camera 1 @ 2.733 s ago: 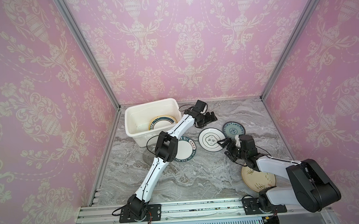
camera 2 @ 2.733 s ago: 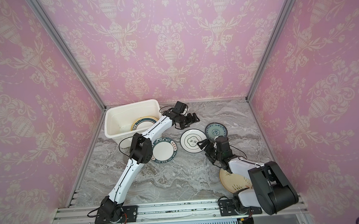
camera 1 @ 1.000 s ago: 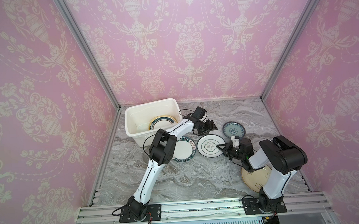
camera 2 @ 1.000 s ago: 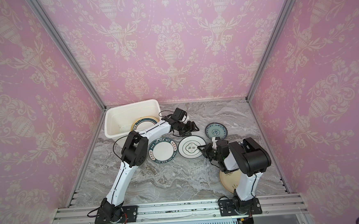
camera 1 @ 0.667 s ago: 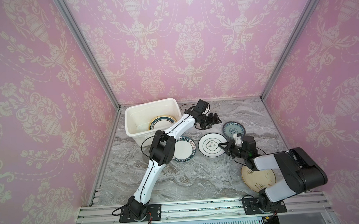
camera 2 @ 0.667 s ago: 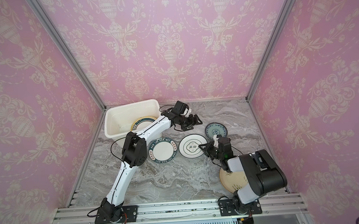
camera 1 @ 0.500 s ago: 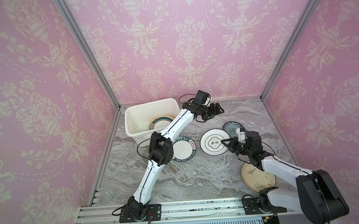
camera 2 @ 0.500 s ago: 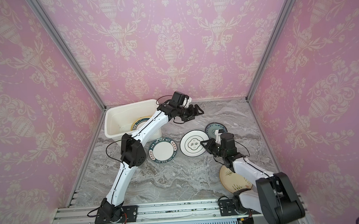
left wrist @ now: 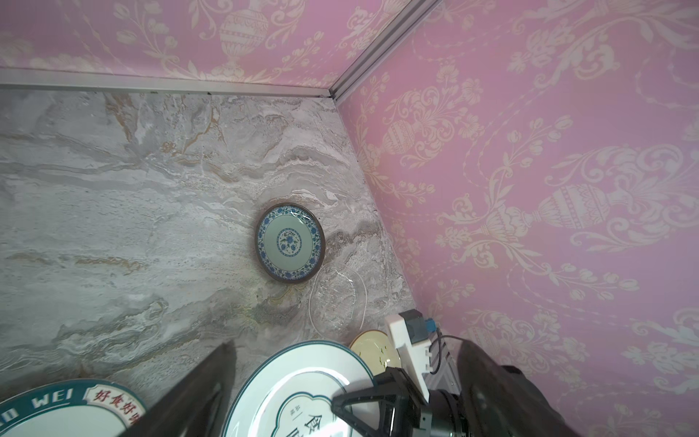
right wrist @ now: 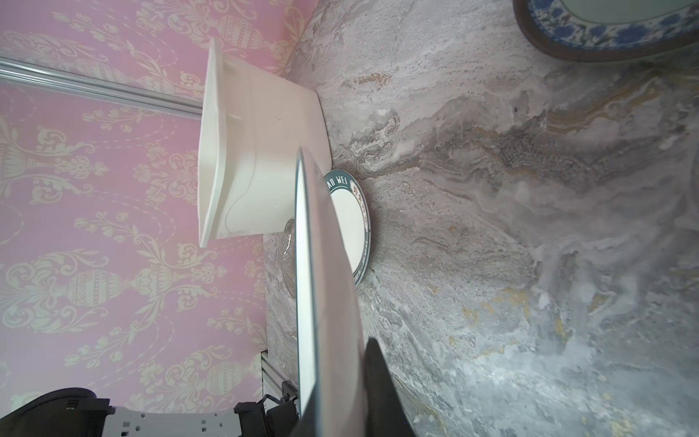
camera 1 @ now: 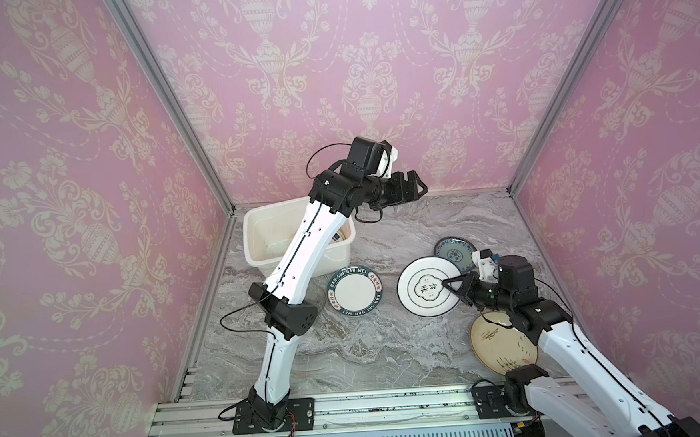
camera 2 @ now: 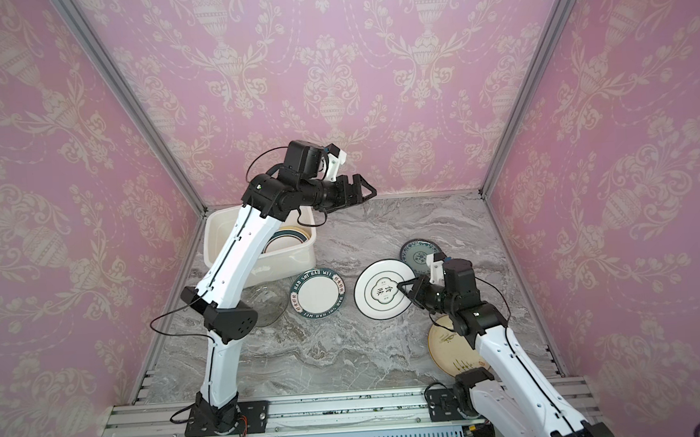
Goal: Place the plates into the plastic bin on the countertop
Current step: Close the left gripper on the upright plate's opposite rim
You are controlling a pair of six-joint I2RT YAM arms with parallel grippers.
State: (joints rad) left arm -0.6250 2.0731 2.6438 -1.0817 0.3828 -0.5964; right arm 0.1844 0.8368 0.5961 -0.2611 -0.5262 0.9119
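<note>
Holding the round white plate with the thin green rim and green characters (camera 1: 425, 292) by its right edge, my right gripper (camera 1: 454, 290) is clamped narrow on it, and the right wrist view shows the plate lifted off the grey marble-patterned countertop (camera 1: 369, 351), well apart from the white rectangular plastic bin (camera 1: 258, 241) at the back left. My left gripper (camera 1: 421, 186) hangs in the air just beyond the bin with its jaws spread wide and nothing between them. At least one dark-rimmed plate (camera 2: 289, 238) lies in the bin; my left arm hides the rest of it. As I judge it, most of the work remains: besides the plate I carry, the white plate with the lettered green band (camera 1: 355, 292), the blue-patterned plate (camera 1: 454, 249), the cream plate (camera 1: 497, 339) under my right arm, a clear glass plate (camera 2: 268, 305) near the bin and another (left wrist: 336, 299) beside the blue one all wait on the countertop.
</note>
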